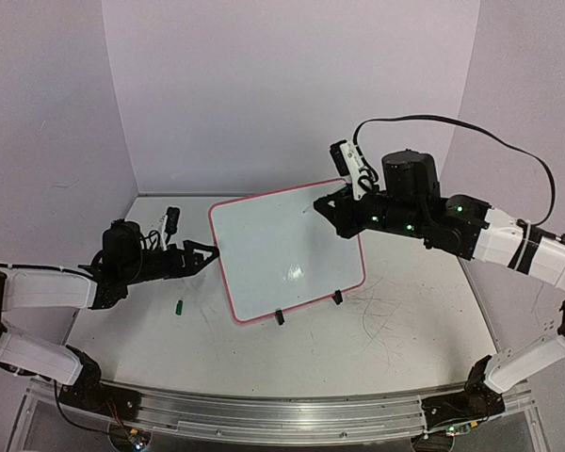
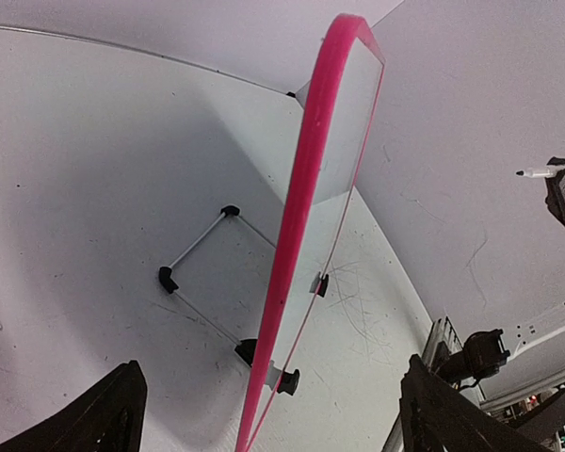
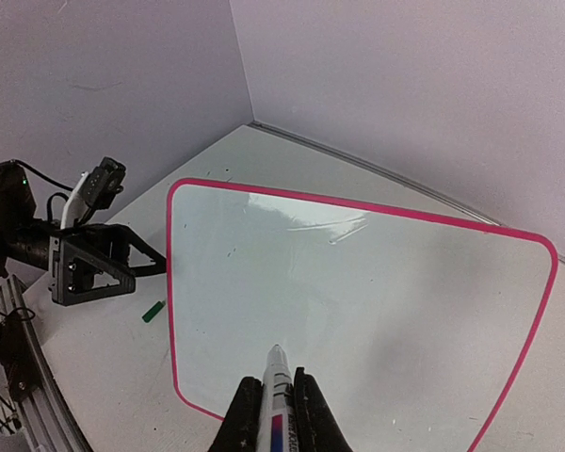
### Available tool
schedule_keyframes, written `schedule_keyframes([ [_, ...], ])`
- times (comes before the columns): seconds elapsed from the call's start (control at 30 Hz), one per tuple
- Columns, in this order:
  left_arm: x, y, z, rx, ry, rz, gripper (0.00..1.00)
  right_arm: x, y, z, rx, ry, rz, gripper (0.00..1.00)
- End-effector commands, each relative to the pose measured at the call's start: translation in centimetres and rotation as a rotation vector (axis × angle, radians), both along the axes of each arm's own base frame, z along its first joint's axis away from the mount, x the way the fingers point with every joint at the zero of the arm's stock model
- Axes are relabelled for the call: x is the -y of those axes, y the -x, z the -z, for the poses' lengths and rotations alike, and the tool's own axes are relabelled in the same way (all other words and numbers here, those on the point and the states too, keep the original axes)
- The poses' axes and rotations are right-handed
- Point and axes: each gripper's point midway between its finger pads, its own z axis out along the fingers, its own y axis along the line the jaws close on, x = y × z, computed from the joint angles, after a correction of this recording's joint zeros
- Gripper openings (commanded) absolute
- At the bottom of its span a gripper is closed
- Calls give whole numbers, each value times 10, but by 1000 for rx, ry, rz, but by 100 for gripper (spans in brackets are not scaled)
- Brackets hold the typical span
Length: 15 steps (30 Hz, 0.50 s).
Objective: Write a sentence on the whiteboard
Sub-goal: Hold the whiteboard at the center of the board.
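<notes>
From above, the whiteboard (image 1: pixel 284 247) stands at mid-table, leaning back on two black clip feet (image 1: pixel 279 317), its pink-red rim all round and its face plain white with a small glare patch. My left gripper (image 1: pixel 207 252) reaches in from the left with its jaws spread wide, the tips at the board's left rim. My right gripper (image 1: pixel 328 209) comes in from the right at the board's far right corner, pressed tight on a marker (image 1: pixel 313 209) whose tip points at the board's face. A small green cap (image 1: pixel 180 305) lies on the table (image 1: pixel 424 330), near and left of the board. Grey scribbles (image 1: pixel 377 311) mark the tabletop to the right of the feet.

From my left wrist, I see the board edge-on, its pink rim running up between my two fingers (image 2: pixel 104 414), which stand well apart; I cannot tell whether either one touches it. A wire stand (image 2: pixel 200 247) props the board from behind.

From my right wrist, my fingers (image 3: pixel 311 419) pinch the marker, and its white tip sits over the near part of the board's face; whether it touches, I cannot tell. My left gripper shows at the board's left rim, the green cap just near of it.
</notes>
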Motion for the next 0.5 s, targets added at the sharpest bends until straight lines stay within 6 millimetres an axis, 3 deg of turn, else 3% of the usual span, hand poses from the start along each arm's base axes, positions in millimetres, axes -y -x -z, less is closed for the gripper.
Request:
schedule_keyframes([
  [0.0,1,-4,-25,111,47,47,94,-8,-2,-39,93,-79,-12,0],
  [0.33,19,-5,-21,105,109,178,82,-28,0,-41,104,-105,-68,0],
  [0.47,23,-9,-22,126,106,195,68,-51,0,-34,110,-90,-98,0],
])
